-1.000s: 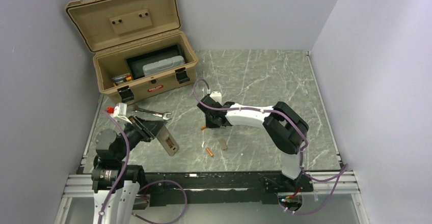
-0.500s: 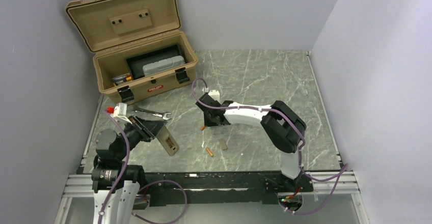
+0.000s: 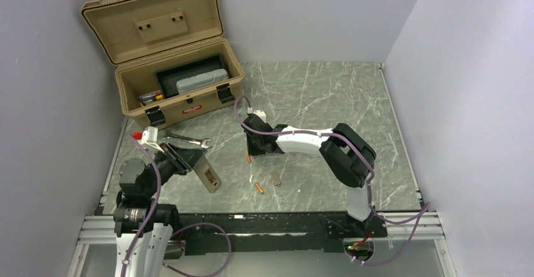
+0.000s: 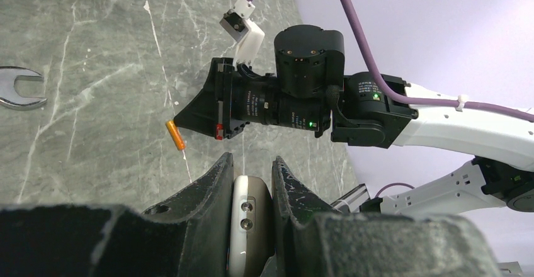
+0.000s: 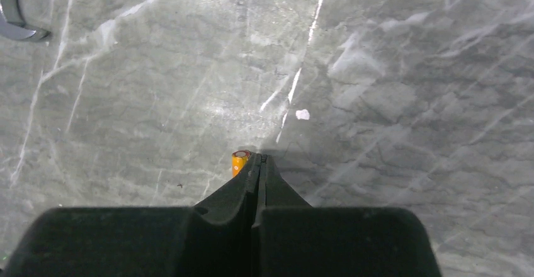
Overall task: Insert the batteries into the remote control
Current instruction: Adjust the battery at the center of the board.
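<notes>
**user1:** what else is sitting on that marble table (image 3: pixel 327 94)?

**user2:** tan toolbox (image 3: pixel 182 97) in the far left corner, lid flipped up. Inside there's a black tray (image 3: pixel 165 75) with a grey case (image 3: pixel 201 82) lying in it (looks that way, anyway). A silver wrench (image 3: pixel 186 140) lies flat just in front of the box, and a small pale block (image 3: pixel 276 178) is well apart, toward the near edge.

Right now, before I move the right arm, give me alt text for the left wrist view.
The left gripper clamps the remote, edge-up, at bottom centre. Beyond it, the right gripper, shut, has its tip at one end of an orange battery on the marble table. The open end of a wrench shows at the left edge.
</notes>
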{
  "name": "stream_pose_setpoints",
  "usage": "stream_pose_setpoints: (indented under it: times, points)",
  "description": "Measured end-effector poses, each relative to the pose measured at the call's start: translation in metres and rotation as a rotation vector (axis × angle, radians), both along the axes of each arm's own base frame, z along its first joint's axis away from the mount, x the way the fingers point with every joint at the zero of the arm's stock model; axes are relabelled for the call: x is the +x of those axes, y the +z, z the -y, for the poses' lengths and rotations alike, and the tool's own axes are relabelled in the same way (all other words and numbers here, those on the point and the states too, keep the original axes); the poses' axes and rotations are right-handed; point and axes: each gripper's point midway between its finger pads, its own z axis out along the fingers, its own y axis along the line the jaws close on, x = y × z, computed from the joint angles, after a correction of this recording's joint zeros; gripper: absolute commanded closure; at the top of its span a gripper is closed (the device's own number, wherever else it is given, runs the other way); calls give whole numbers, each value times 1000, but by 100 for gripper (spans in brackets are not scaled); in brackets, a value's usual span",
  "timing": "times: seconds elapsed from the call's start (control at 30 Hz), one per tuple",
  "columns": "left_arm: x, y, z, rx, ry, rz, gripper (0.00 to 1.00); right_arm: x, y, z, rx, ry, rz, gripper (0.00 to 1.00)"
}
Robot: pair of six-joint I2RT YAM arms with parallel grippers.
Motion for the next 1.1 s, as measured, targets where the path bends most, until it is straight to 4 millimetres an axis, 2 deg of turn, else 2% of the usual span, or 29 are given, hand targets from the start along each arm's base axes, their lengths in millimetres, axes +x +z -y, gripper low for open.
stream_pose_setpoints:
  times: [0.1, 0.37, 0.43, 0.47, 0.5, 0.57, 0.73, 0.93, 1.1]
  points:
    - [0, 0, 0, 0, 0, 0, 100, -3, 0, -5, 18, 35, -4, 100]
    - [0, -1, 0, 0, 0, -1, 100, -13, 1, -19, 71, 137, -16, 89]
    - [0, -1, 0, 0, 0, -1, 100, -16, 1, -21, 78, 154, -21, 80]
    - [0, -1, 0, 0, 0, -1, 100, -16, 1, -21, 80, 159, -20, 75]
    - [0, -1, 0, 0, 0, -1, 100, -16, 2, -22, 80, 161, -19, 65]
    - [0, -1, 0, 1, 0, -1, 100, -16, 3, -24, 90, 171, -14, 56]
    - [0, -1, 0, 4, 0, 1, 100, -15, 7, -27, 77, 203, 27, 52]
    - [0, -2, 0, 12, -1, 4, 100, -13, 6, -19, 27, 261, 68, 51]
    - [0, -3, -1, 16, -2, 2, 100, -24, 6, -9, 6, 347, 81, 51]
